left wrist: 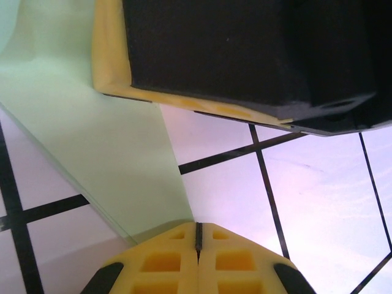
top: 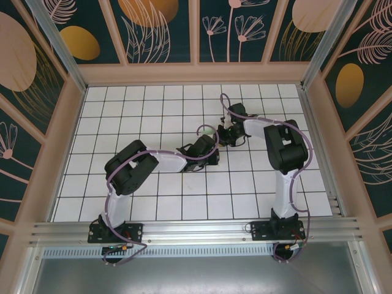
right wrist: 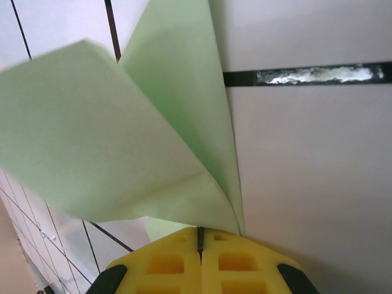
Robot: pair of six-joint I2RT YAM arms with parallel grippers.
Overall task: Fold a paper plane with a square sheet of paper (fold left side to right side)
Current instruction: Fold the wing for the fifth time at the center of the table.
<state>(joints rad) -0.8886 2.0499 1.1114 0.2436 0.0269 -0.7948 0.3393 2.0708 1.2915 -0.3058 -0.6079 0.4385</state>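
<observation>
Teal walls (top: pixel 159 30) printed with pale leaves and orange ovals box in a white counter (top: pixel 153 110) ruled in black squares, with a metal rail (top: pixel 196 228) along its near edge. From above, both arms bend inward with purple cables (top: pixel 288 184) looping along them. The left gripper (top: pixel 212 154) and right gripper (top: pixel 226 136) sit nose to nose near the counter's middle, crowding each other.

Over to the left wrist: the left gripper (left wrist: pixel 197 228) has its yellow fingers pressed together, just a hairline seam between them. The paper (left wrist: pixel 92 141), pale green and plain, lies on the counter and its edge runs right down to those tips. Whether it's pinched there, can't tell. The right gripper's black body with its yellow pad (left wrist: pixel 110 55) comes down over the paper's far part, blocking the top of the view.

Right wrist now: the right gripper (right wrist: pixel 199 231) is closed tight too. The paper (right wrist: pixel 122 135) is folded, one flap lifted off the counter, and its pointed corner reaches the fingertips.
</observation>
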